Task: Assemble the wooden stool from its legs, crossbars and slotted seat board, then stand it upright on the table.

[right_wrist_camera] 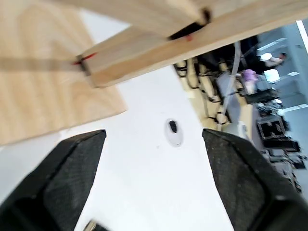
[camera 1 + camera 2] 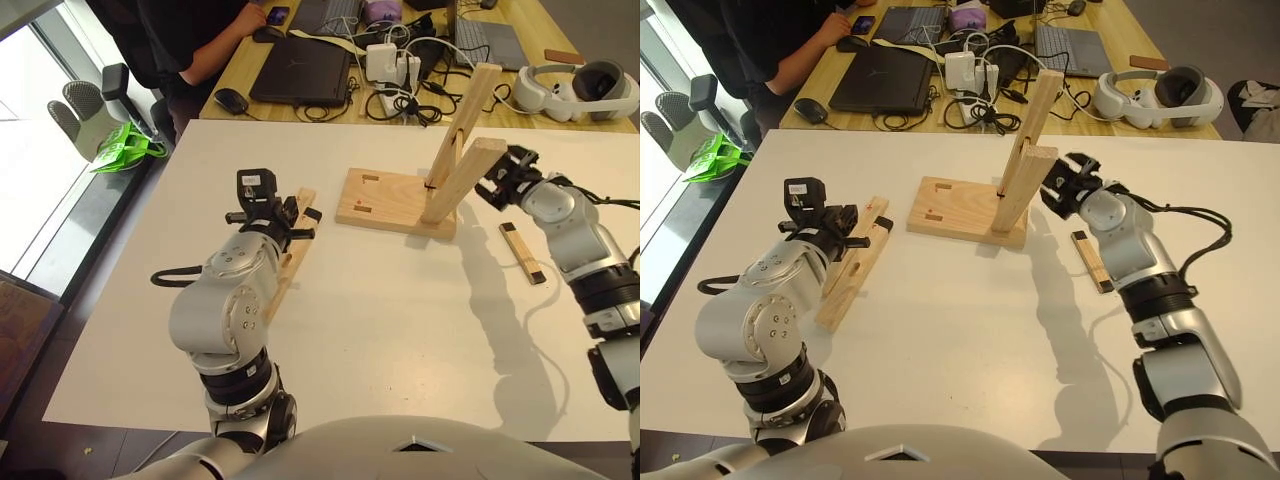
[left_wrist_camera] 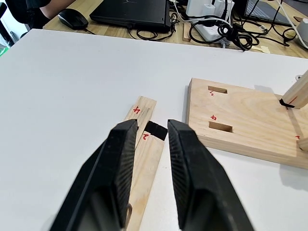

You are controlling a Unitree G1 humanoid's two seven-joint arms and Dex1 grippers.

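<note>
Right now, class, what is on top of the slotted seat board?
On the seat board, two wooden legs stand tilted at the right end; two empty slots show at the left. How deep the legs sit is hidden.

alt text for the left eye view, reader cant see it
A slotted seat board lies flat on a white table with two legs rising tilted from its right end. The open right gripper is at the top of the shorter leg; the open left gripper hovers over loose wooden pieces to the left.
</note>
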